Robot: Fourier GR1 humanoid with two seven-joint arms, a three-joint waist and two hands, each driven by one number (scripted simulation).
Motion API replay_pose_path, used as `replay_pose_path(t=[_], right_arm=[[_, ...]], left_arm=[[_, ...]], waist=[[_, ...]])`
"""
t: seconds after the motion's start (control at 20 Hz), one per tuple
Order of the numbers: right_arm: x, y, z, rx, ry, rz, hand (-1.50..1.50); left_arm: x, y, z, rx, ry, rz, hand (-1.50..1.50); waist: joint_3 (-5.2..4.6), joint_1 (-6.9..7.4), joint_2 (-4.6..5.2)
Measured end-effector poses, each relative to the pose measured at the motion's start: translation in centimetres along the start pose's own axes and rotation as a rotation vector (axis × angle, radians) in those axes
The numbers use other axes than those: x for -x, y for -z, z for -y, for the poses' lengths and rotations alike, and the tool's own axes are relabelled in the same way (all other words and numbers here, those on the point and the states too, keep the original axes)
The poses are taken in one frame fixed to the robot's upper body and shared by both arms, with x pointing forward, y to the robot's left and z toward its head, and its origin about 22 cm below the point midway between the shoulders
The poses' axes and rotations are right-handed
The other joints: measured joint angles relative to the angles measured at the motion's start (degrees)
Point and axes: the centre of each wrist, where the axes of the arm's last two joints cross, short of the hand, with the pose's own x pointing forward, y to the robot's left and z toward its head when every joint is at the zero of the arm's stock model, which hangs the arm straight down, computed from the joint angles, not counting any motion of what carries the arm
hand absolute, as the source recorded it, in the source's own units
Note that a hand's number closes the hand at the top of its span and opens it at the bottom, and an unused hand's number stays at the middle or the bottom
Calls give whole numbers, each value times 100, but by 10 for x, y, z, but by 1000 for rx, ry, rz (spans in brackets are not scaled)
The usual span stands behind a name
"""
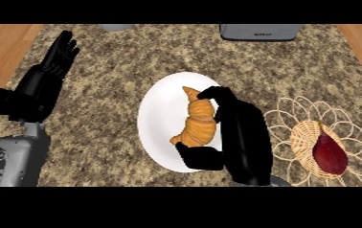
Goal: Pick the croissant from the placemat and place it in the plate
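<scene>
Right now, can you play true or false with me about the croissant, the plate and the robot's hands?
1. The croissant is over the white plate. True.
2. The right hand is far from the croissant. False: its fingers and thumb curl round the croissant.
3. The left hand is holding something. False: it is open, fingers up, at the view's left edge, holding nothing.
4. A dark red thing lies on the woven placemat. True.
5. The croissant is on the placemat. False: it is at the plate, to the placemat's left.
</scene>
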Motion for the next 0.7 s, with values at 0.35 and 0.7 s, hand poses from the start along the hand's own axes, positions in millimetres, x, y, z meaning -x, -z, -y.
replay_pose_path(t=[0.35,0.7], right_arm=[[-9,49,-51,-24,-57,-42,150],[1,81,-90,-60,-44,-104,-150]], left_arm=[[-4,-4,4,7,-4,0,0],[-9,0,1,12,-5,4,0]], waist=[[3,17,2],[5,51,15]])
